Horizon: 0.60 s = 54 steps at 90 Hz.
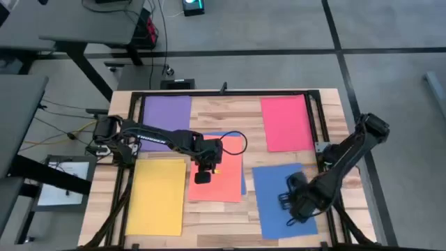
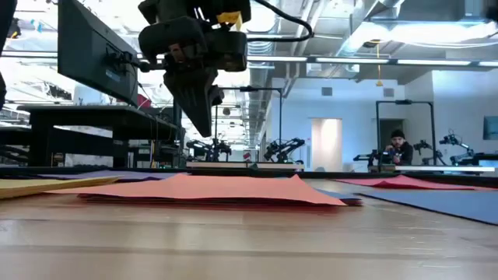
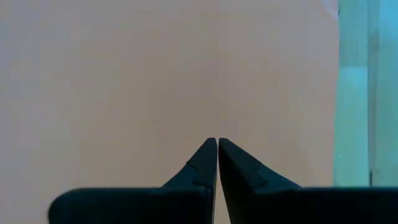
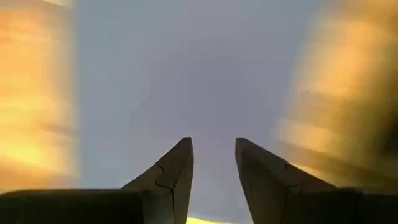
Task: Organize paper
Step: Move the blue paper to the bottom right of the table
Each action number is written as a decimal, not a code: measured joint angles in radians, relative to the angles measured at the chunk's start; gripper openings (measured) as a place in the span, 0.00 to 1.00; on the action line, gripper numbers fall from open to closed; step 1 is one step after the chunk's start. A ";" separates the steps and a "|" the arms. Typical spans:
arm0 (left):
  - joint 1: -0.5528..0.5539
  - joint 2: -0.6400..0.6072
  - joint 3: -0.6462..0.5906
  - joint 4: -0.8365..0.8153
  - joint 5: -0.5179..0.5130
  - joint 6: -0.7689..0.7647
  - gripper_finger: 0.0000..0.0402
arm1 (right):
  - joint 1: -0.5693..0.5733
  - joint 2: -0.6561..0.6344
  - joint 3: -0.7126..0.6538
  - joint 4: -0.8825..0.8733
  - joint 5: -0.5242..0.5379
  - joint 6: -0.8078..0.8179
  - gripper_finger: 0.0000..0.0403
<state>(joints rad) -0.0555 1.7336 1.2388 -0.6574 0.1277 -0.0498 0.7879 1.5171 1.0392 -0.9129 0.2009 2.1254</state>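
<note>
We see the left gripper (image 1: 203, 176) hanging just above the salmon-orange sheet (image 1: 224, 183) at the table's (image 1: 230, 216) middle, its fingers pressed together on nothing, while the right gripper (image 1: 287, 201) hovers over the blue sheet (image 1: 272, 180) nearby, fingers slightly parted and empty.

The tabletop (image 1: 230, 111) is pale wood in narrow planks, smooth, with a soft sheen in the low view; the salmon-orange sheet (image 1: 226, 178) is thin matt paper, lying slightly buckled; the yellow sheet (image 1: 157, 195), purple sheet (image 1: 166, 111), pink-red sheet (image 1: 286, 122) and blue sheet (image 1: 275, 185) look equally matt; the left gripper (image 3: 217, 146) fingers are dark, matt, plastic-looking; the frame (image 1: 223, 93) edging the tabletop is black metal.
</note>
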 joint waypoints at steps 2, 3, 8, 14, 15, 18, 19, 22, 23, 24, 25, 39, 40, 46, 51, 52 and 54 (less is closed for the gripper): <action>0.000 0.000 0.000 -0.004 0.000 0.000 0.00 | -0.010 0.019 -0.006 0.025 0.012 -0.001 0.27; 0.000 0.000 0.000 -0.005 0.000 0.000 0.00 | -0.016 0.030 -0.009 0.036 0.014 -0.002 0.27; 0.000 0.000 0.000 -0.007 0.000 0.000 0.00 | -0.044 0.086 -0.024 0.073 -0.007 -0.003 0.24; 0.000 0.000 0.000 -0.007 0.000 0.000 0.00 | -0.068 0.148 -0.036 0.119 -0.017 -0.014 0.17; 0.000 0.000 0.000 -0.007 0.000 0.000 0.00 | -0.072 0.156 -0.037 0.128 -0.017 -0.020 0.15; 0.000 0.000 0.000 -0.009 0.000 0.000 0.00 | -0.082 0.177 -0.037 0.158 -0.018 -0.035 0.10; 0.000 0.000 0.000 -0.010 0.000 0.000 0.00 | -0.086 0.183 -0.037 0.168 -0.018 -0.042 0.08; 0.000 0.000 0.000 -0.015 0.000 0.000 0.00 | -0.094 0.197 -0.037 0.193 -0.018 -0.063 0.04; 0.000 0.000 0.000 -0.017 0.000 0.000 0.00 | -0.097 0.200 -0.037 0.199 -0.020 -0.069 0.03; 0.000 0.000 0.000 -0.019 0.000 0.000 0.00 | -0.100 0.204 -0.037 0.204 -0.021 -0.074 0.03; 0.000 0.000 0.000 -0.021 0.000 0.000 0.00 | -0.102 0.207 -0.037 0.207 -0.022 -0.078 0.02; 0.000 0.000 0.000 -0.036 0.000 0.005 0.00 | -0.117 0.239 -0.037 0.197 -0.036 -0.061 0.01; 0.000 0.000 0.000 -0.036 0.000 0.005 0.00 | -0.116 0.240 -0.037 0.196 -0.038 -0.060 0.01; 0.000 0.000 0.000 -0.035 0.000 0.008 0.00 | -0.111 0.241 -0.044 0.202 -0.046 -0.057 0.00; -0.001 0.000 0.000 -0.036 0.000 0.007 0.00 | -0.106 0.239 -0.050 0.203 -0.053 -0.045 0.00; -0.002 0.000 0.000 -0.036 0.000 0.006 0.00 | -0.106 0.239 -0.050 0.201 -0.053 -0.041 0.00; -0.002 0.000 0.000 -0.038 0.000 0.004 0.00 | -0.105 0.239 -0.051 0.199 -0.057 -0.032 0.00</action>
<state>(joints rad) -0.0575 1.7336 1.2388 -0.6957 0.1279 -0.0461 0.6828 1.7565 0.9886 -0.7141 0.1440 2.0931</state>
